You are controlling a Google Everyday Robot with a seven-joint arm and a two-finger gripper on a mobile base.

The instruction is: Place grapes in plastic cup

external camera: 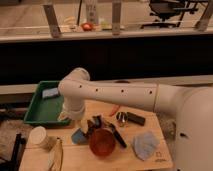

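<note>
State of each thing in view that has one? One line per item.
end effector: well above the table, just behind the orange bowl.
plastic cup: left of the orange bowl, contents not visible.
grapes: at the end effector, apparently not in the plastic cup.
orange bowl: upright, looks empty.
paper cup: upright.
green tray: holds a blue object.

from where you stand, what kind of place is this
Probably an office or lab test area: a wooden table, a green tray, an office chair behind. The gripper is by the orange bowl.
</note>
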